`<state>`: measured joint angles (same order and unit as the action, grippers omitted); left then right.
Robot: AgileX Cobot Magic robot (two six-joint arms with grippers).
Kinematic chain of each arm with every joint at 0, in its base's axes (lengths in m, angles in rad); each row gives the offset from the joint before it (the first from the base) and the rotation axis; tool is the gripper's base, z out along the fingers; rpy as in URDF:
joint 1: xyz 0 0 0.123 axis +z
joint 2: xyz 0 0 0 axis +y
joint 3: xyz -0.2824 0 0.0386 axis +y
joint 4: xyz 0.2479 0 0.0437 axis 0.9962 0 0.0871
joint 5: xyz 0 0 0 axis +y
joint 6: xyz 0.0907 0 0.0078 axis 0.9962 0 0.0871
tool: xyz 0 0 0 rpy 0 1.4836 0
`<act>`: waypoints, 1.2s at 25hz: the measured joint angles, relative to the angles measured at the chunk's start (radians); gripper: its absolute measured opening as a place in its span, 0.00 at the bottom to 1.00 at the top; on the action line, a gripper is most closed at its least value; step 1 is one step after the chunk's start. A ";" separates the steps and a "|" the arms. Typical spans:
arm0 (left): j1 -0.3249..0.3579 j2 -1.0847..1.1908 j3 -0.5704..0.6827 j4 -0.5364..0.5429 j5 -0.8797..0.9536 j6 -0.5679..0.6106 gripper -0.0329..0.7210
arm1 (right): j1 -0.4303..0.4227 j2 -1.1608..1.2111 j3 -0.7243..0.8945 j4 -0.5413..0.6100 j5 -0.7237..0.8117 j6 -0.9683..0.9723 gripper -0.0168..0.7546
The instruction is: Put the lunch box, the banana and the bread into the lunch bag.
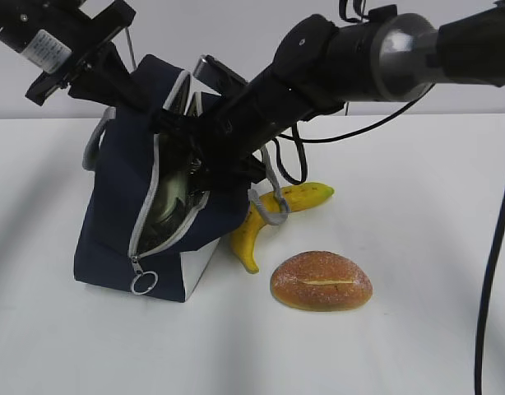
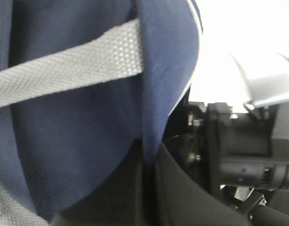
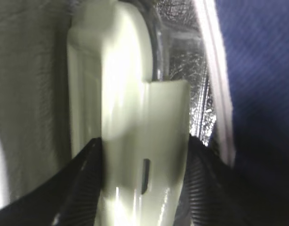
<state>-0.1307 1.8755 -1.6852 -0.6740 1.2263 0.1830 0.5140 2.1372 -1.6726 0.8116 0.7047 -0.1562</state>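
Note:
The navy lunch bag (image 1: 121,214) stands tilted on the left of the table, its zipper open down the front. My left gripper (image 1: 131,84) is shut on the bag's top edge; in the left wrist view the blue fabric (image 2: 156,70) runs pinched between its jaws (image 2: 149,162). The right gripper (image 3: 144,150) reaches inside the bag's mouth, shut on the lunch box (image 3: 125,94) by its pale green lid, with silver lining around it. In the exterior view the lunch box is partly hidden. The banana (image 1: 261,226) lies against the bag's right side. The bread (image 1: 321,281) lies in front of it.
The zipper's ring pull (image 1: 143,282) hangs at the bag's lower front. A grey strap handle (image 1: 273,206) loops over the banana. A black cable (image 1: 493,247) hangs down the right edge. The right arm's body (image 2: 243,141) sits close beside the left gripper. The table is white.

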 joint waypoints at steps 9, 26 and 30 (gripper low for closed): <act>0.000 0.000 0.000 0.011 0.000 0.000 0.04 | 0.022 0.085 -0.025 0.060 -0.041 -0.034 0.60; 0.000 0.006 0.000 0.017 0.000 0.000 0.04 | -0.200 -0.141 -0.200 -0.202 0.451 -0.038 0.77; 0.000 0.006 0.000 0.027 0.000 0.000 0.04 | -0.212 -0.199 -0.229 -0.386 0.517 -0.015 0.77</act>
<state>-0.1307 1.8814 -1.6852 -0.6466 1.2263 0.1830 0.3025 1.9386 -1.9017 0.4254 1.2216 -0.1714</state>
